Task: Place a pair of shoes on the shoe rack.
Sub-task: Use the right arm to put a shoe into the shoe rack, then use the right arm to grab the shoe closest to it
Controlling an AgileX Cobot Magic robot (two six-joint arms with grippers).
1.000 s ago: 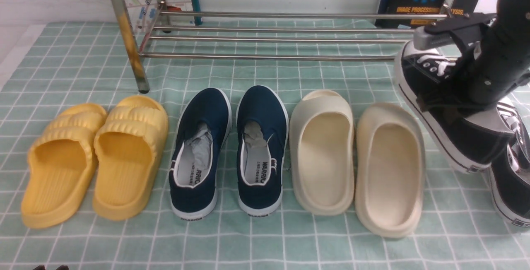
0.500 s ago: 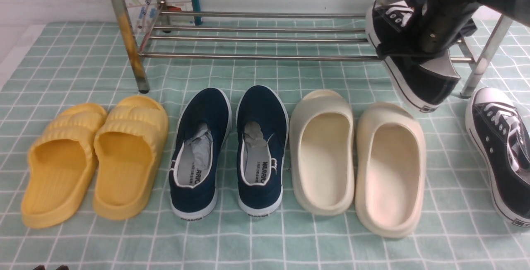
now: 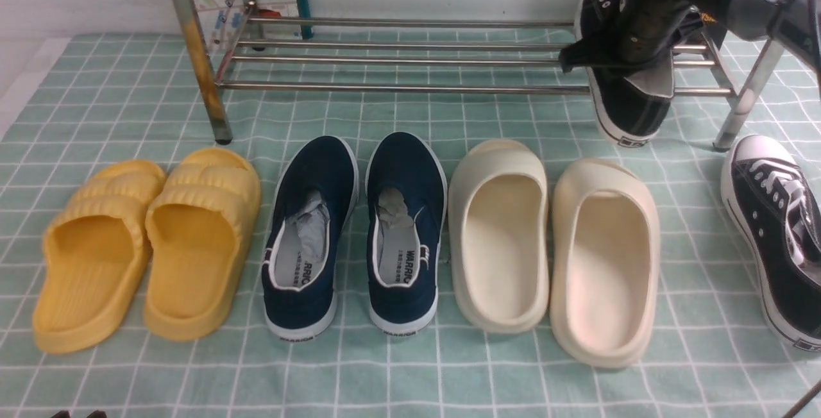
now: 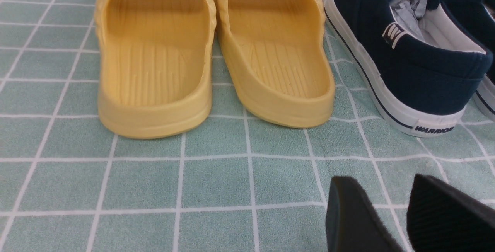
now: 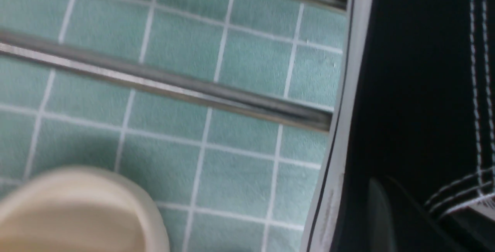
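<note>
Two black lace-up sneakers make up the pair to be racked, and only one of them is in hand. At the near left, the left claw is seen low over the green checked cloth, its pads parted by a narrow gap, with nothing held and nothing touched. Beyond it, yellow slippers, navy slip-ons and cream slippers are laid in a row from left to right, all on the near side of the shoe rack, whose bars run across the far part of the cloth. At the rack's right end the held sneaker is gripped by the right claw, which is closed on the upper by the opening; exactly how the jaws sit is hidden by the black wrist. The shoe is carried toe far and heel near, over the lower bars, with the heel jutting out past the nearest bar. Whether the sole touches the bars cannot be told. Rightmost, the second sneaker lies on the cloth just near of the rack's right leg, partly cut off by the frame edge. Such a shoe is judged light, its canvas soft enough to fold under a pinch and its rubber sole stiff and grippy. A hold at the collar or across the laced tongue is judged best, and some sag of the unsupported end is to be expected.
</note>
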